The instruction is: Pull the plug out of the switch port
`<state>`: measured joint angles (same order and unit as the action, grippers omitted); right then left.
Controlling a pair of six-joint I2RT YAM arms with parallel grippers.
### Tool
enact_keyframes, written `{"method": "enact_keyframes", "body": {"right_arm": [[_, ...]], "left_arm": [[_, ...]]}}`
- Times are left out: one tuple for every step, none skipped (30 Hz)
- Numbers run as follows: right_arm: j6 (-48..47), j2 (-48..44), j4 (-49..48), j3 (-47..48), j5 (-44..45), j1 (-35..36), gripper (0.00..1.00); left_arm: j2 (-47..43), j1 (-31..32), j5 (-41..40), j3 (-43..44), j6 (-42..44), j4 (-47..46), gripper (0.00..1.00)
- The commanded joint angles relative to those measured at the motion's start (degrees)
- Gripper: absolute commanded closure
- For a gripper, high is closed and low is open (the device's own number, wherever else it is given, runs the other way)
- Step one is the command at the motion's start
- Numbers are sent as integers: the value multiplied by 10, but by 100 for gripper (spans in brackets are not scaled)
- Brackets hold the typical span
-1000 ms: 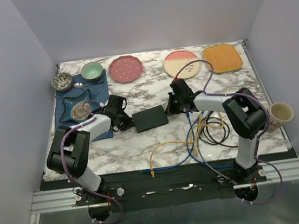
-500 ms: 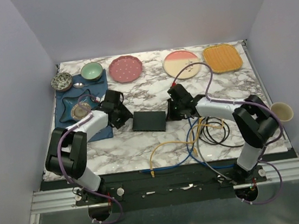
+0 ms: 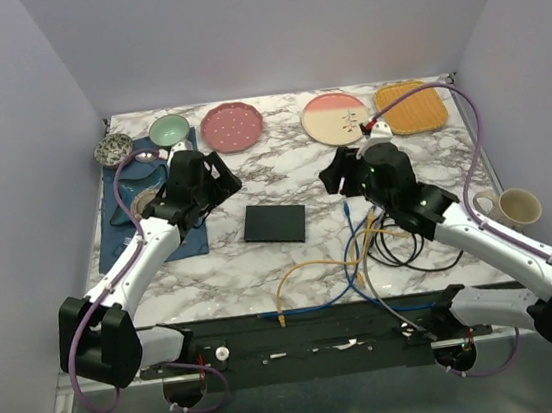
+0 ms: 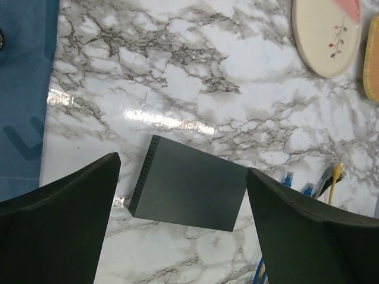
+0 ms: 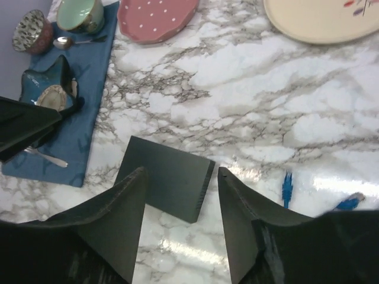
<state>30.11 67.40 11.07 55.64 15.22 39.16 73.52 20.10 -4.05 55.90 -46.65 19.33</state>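
The switch [image 3: 275, 224] is a flat matte-black box lying alone on the marble, with no cable in it; its sockets do not show. It also appears in the left wrist view [image 4: 188, 190] and the right wrist view [image 5: 164, 177]. A blue plug [image 5: 287, 188] lies loose on the marble right of the switch, apart from it, and shows from above too [image 3: 345, 211]. My left gripper [image 3: 220, 178] hovers up and left of the switch, open and empty [image 4: 180, 165]. My right gripper [image 3: 336, 174] hangs up and right of it, also open and empty [image 5: 181, 171].
Blue, yellow [image 3: 309, 268] and black [image 3: 401, 236] cables tangle at the front right. A blue mat [image 3: 123, 230] with dishes lies left. Bowls and plates [image 3: 232, 126] line the back edge, beside an orange tray [image 3: 411, 107]. A mug [image 3: 518, 205] stands far right.
Both grippers have opened and lifted away from the switch, the left going up and left, the right up and right. The switch has shifted slightly and now lies free.
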Motion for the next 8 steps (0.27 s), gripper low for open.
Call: {"method": "enact_keyframes", "body": {"right_arm": [[-12, -78, -68, -90, 17, 9, 22], [-13, -88, -81, -104, 20, 9, 0], [-15, -98, -98, -115, 26, 9, 0], [-23, -105, -101, -127, 29, 9, 0], [-29, -112, -100, -130, 36, 9, 0], [-36, -114, -99, -130, 37, 9, 0], [-44, -114, -96, -127, 38, 9, 0], [-47, -113, -91, -125, 35, 9, 0]], "left_arm": [[-23, 2, -1, -44, 29, 0, 1], [-28, 2, -2, -50, 32, -2, 1], [-31, 2, -3, -54, 33, -3, 1], [-36, 2, -5, -59, 36, -1, 1], [-40, 2, -6, -60, 38, 1, 1], [-43, 2, -8, -60, 40, 4, 1], [-48, 2, -8, -59, 44, 6, 1], [-52, 2, -8, -60, 46, 6, 1]]}}
